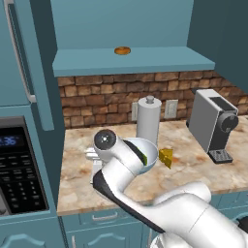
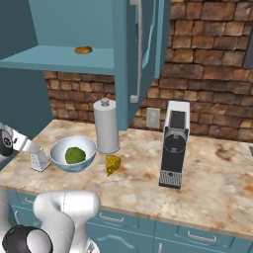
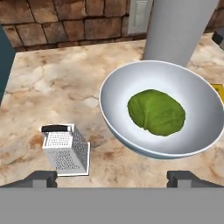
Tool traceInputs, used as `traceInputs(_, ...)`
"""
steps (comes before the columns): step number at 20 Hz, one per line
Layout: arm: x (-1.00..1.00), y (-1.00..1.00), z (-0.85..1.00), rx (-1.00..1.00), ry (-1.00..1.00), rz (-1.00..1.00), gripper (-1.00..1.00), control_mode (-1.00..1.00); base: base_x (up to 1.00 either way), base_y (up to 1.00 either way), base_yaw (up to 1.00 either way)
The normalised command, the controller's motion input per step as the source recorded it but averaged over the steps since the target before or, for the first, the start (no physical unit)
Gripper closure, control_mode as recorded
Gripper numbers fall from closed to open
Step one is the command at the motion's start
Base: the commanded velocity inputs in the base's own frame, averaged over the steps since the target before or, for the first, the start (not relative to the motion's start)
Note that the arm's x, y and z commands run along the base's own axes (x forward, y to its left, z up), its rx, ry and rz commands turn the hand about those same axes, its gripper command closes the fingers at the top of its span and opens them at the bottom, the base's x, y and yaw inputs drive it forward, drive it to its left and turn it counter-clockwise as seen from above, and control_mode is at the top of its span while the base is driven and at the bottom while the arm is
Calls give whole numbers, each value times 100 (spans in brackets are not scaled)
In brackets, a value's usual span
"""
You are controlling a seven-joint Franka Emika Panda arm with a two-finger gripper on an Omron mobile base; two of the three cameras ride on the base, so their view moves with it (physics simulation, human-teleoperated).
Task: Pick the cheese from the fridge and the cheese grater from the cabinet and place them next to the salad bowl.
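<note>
Cheese grater [image 3: 65,154] stands upright on the marble table [image 3: 52,87] at the lower left of the hand view, just beside the salad bowl [image 3: 131,87] but apart from it. The bowl fills the centre right and holds a green lump [image 3: 156,112]. Behind it rises the white cylinder roll [image 3: 179,30]. In the right base view, the grater sits at the left edge, the bowl next, then the roll, then the cheese [image 2: 112,164] lying just right of the bowl. A coffee machine [image 2: 174,148] stands farther right. At upper left, a bun [image 2: 83,50] lies on the cabinet [image 2: 59,62] shelf. The 2 fingers [image 3: 41,178] are spread wide, released, grasping nothing.
</note>
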Motion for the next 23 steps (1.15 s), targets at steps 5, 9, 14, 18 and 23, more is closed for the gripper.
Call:
traceInputs(5, -35, -36, 35, 0, 2, 13, -100, -100, 0, 0, 0)
traceInputs(9, -37, -38, 30, 0, 0, 19, -100, -100, 0, 0, 0)
traceInputs(14, -36, -38, 31, 0, 11, 23, -100, -100, 0, 0, 0)
traceInputs(18, -40, -30, 39, 0, 10, 13, -100, -100, 0, 0, 0)
traceInputs(23, -39, -25, 33, 0, 5, 5, -100, -100, 0, 0, 0)
